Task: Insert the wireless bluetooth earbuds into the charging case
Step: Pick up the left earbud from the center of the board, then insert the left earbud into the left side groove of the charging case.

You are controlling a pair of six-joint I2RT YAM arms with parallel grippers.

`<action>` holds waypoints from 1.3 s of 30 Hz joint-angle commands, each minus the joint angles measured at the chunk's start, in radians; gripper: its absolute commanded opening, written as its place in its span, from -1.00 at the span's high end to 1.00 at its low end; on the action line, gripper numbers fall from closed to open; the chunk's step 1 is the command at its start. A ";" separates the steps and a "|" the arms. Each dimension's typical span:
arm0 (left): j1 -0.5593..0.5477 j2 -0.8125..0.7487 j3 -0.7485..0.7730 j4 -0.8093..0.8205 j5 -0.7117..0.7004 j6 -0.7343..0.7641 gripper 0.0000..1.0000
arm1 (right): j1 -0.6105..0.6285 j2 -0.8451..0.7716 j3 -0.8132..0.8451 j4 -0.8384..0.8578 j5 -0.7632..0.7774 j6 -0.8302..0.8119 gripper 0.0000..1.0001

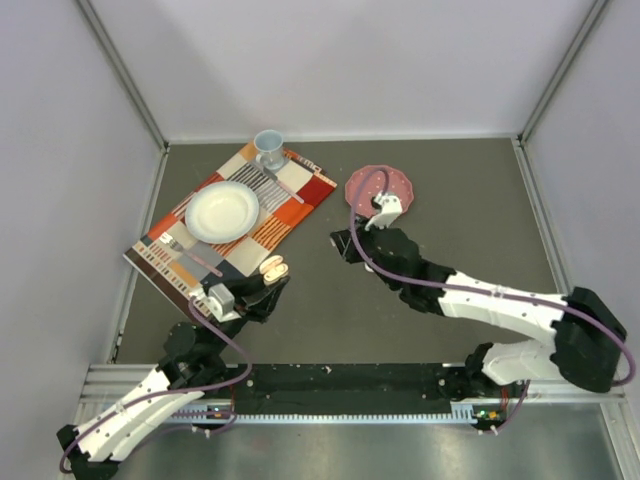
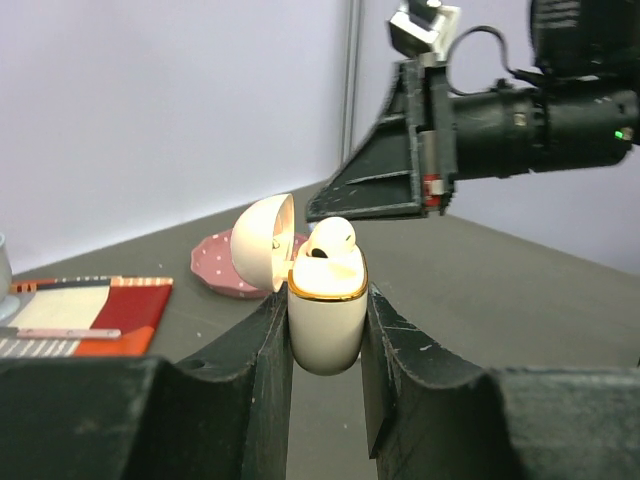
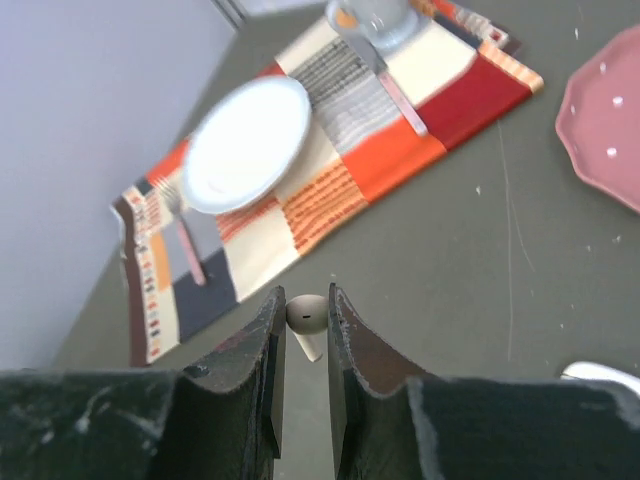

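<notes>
My left gripper [image 2: 326, 300] is shut on a cream charging case [image 2: 326, 325] with a gold rim and holds it upright. The case lid [image 2: 262, 242] is swung open to the left. One whitish earbud [image 2: 330, 241] sits in the case's mouth. In the top view the case [image 1: 275, 266] is at my left gripper [image 1: 266, 282], just off the placemat's near corner. My right gripper [image 3: 305, 300] is shut on a second earbud [image 3: 307, 316], stem pointing down. It hovers above the table right of the case [image 1: 339, 241], and its fingers [image 2: 375, 195] show just above the case. Other earbuds are out of view.
A patterned placemat [image 1: 290, 215] at left carries a white plate [image 1: 222, 211], a blue cup [image 1: 268, 148] and cutlery. A pink dotted plate [image 1: 372, 183] lies behind the right wrist. Grey walls stand on three sides.
</notes>
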 commanded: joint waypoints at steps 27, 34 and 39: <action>0.004 0.267 -0.041 0.478 0.101 -0.046 1.00 | 0.276 -0.221 -0.226 0.835 -0.007 -0.192 1.00; 0.002 0.314 -0.048 0.531 0.103 -0.058 1.00 | 0.331 -0.169 -0.180 0.862 -0.041 -0.212 1.00; 0.002 0.346 -0.048 0.568 0.103 -0.067 1.00 | 0.371 -0.125 -0.138 0.868 -0.066 -0.229 1.00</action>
